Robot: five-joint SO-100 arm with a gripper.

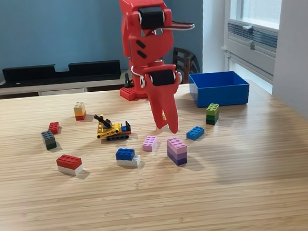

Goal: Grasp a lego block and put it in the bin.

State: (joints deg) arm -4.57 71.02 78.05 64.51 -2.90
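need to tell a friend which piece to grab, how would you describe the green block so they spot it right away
Find the blue bin on the exterior view's right side of the wooden table. Just in front of its near left corner stands a small green block. It is the only green piece, lime on top and darker green below.

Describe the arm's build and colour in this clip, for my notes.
The arm is bright red plastic throughout, with black motor blocks set into its joints. Its gripper tapers into long, flat red fingers. The base sits on a red studded plate.
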